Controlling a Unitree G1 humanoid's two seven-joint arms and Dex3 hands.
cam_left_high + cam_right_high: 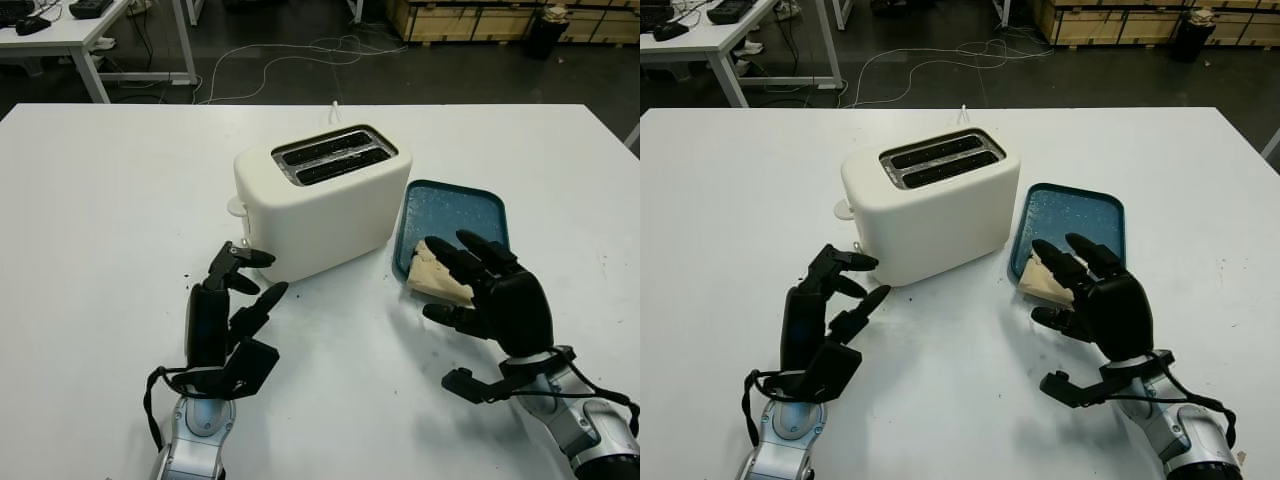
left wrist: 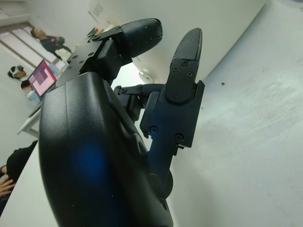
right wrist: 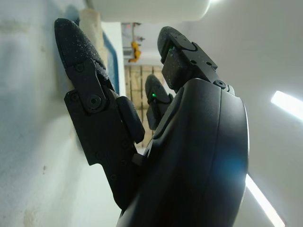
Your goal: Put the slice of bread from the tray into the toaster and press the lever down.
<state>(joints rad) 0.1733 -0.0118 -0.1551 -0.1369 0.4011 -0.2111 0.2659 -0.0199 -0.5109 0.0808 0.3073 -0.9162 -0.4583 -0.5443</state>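
One slice of bread [image 1: 437, 276] lies at the near left corner of the blue tray [image 1: 455, 207], overhanging the tray's near edge toward the robot. The slice is pale with a slightly browner crust edge; how its long axis runs I cannot tell for sure, since the right hand [image 1: 478, 287] covers part of it, but the visible piece runs roughly from the tray's left rim toward the palm. The right hand sits over the tray's near edge, two fingers held open above the slice and the thumb below and nearer the robot. The fingers are not clamped on the bread.

There is one toaster [image 1: 318, 200], cream-white, standing on the white surface [image 1: 100, 230] just left of the tray and close beside it. Its long axis runs slantwise, from near left to far right. Two slots [image 1: 334, 155] lie open on top, parallel along that same axis, both dark inside. A small pale lever knob [image 1: 236, 207] sticks out of the toaster's left end, high up.

The left hand [image 1: 240, 290] is just in front of the toaster's near left corner, holding nothing, its fingers partly bent with the tips pointing toward the toaster's end wall, close to it but apart.

There is one tray, one slice, one toaster.
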